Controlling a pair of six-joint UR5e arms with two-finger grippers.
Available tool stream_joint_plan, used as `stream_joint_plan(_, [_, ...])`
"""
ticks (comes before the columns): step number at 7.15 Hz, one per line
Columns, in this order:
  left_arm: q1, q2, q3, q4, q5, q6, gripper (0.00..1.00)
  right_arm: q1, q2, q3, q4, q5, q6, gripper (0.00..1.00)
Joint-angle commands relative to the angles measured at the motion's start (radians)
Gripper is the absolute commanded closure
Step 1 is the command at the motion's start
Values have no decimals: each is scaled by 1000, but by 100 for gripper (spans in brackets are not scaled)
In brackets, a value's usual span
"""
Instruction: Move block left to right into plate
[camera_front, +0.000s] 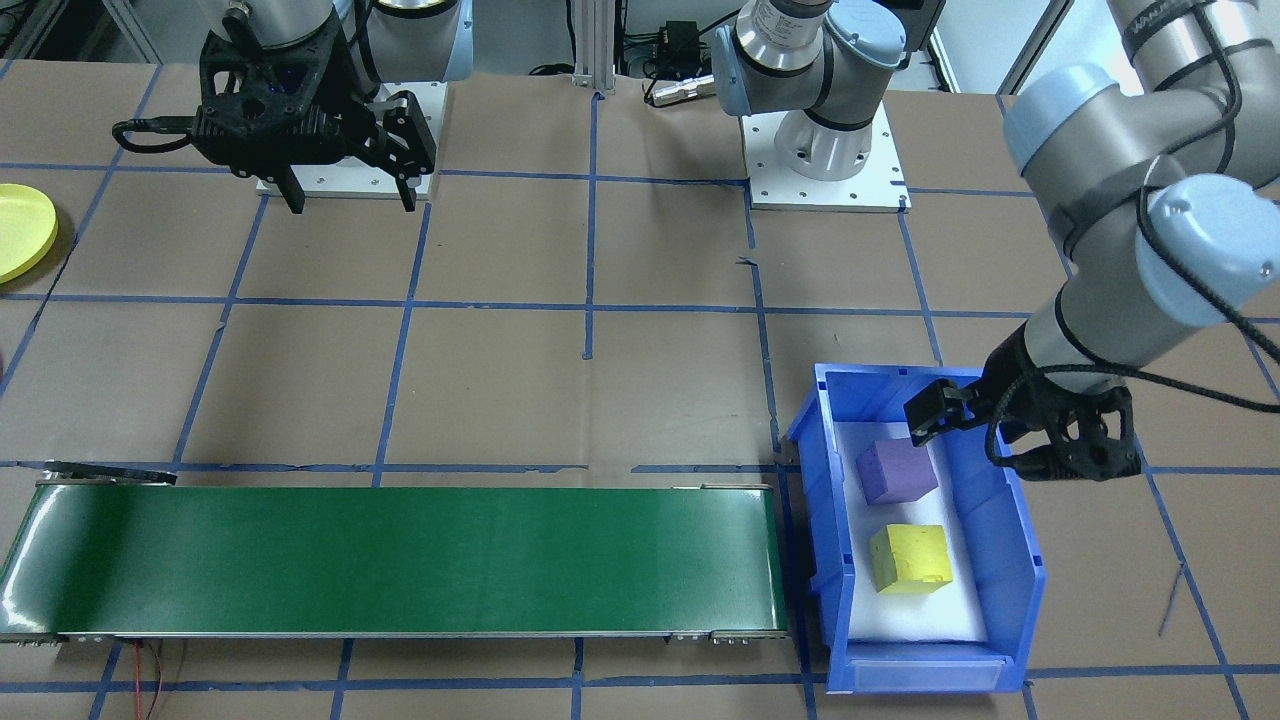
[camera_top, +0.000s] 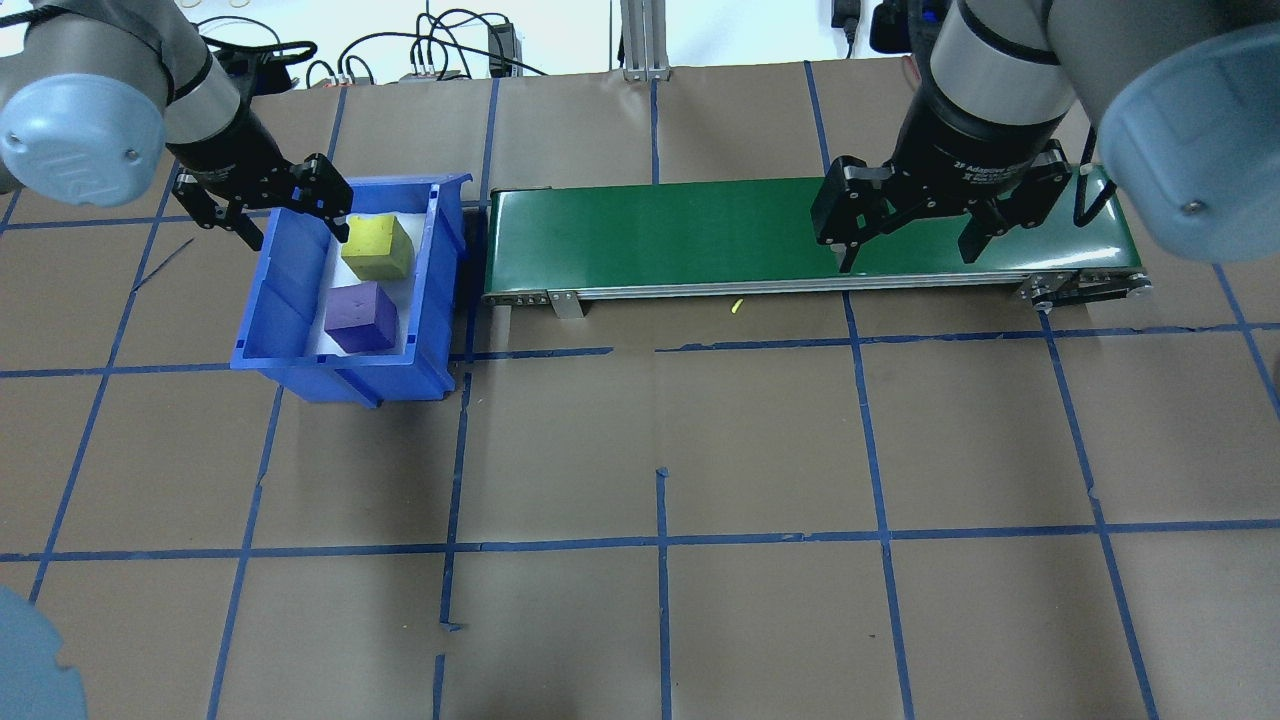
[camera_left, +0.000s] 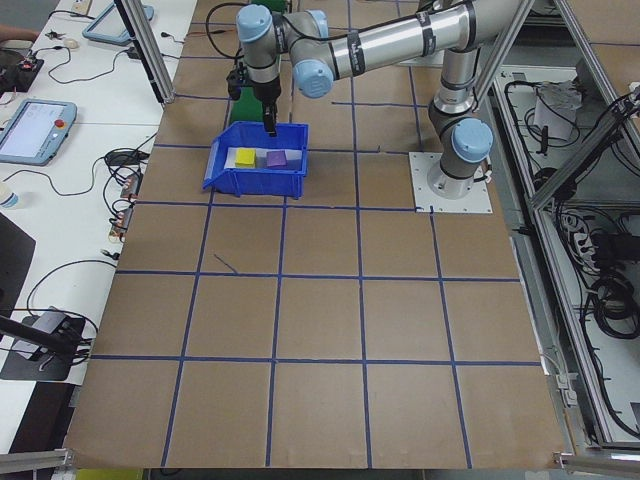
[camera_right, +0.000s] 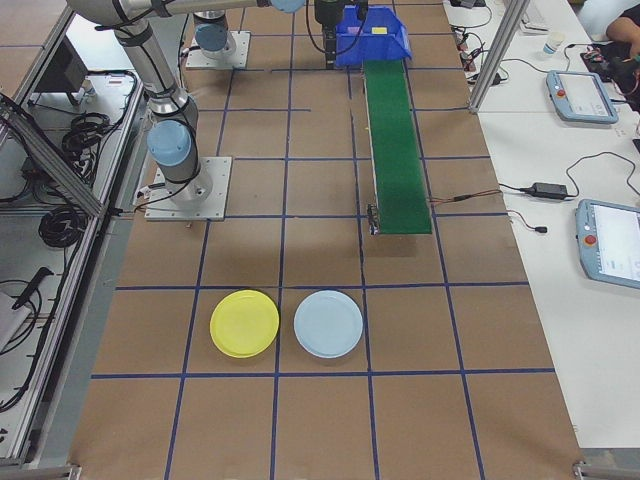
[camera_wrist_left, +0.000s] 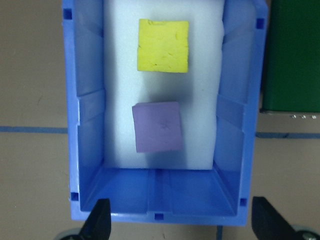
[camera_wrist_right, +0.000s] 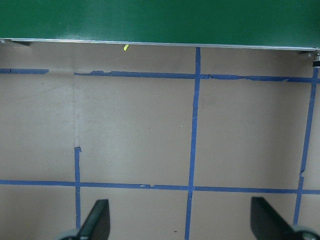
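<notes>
Blue bin (camera_top: 300, 300) at upper left of the overhead frame, holding yellow block (camera_top: 378, 247) and purple block (camera_top: 361, 316) on white foam. Left gripper (camera_top: 268, 215) hovering at the bin's left rim, fingers wide, empty. Right gripper (camera_top: 905, 225) over bare table beside the green conveyor (camera_top: 700, 240), fingers wide, empty. Yellow plate (camera_right: 244, 323) at lower left of the right-side frame, beside a pale blue plate (camera_right: 328, 323), well apart from the bin. Step in hand, judged: approach to pick. Next: centre over one block, descend, close.
</notes>
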Motion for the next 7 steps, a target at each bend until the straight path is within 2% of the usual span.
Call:
stream_joint_plan(1, [3,-72,-30,75,-1,-2,0,0,0,0,1,0,-1,0])
stream_joint_plan(3, [3,-73,-119,134,-1,-3,0,0,0,0,1,0,-1,0])
stream_joint_plan(5, [3,-101,-138,165,-7,-17,0,1,0,0,0,1,0,0])
stream_joint_plan(6, [3,-115,-138,165,-50,-11,2,0,0,0,0,1,0,0])
stream_joint_plan(7, [3,-118,-140,162,-53,-8,21,1,0,0,0,1,0,0])
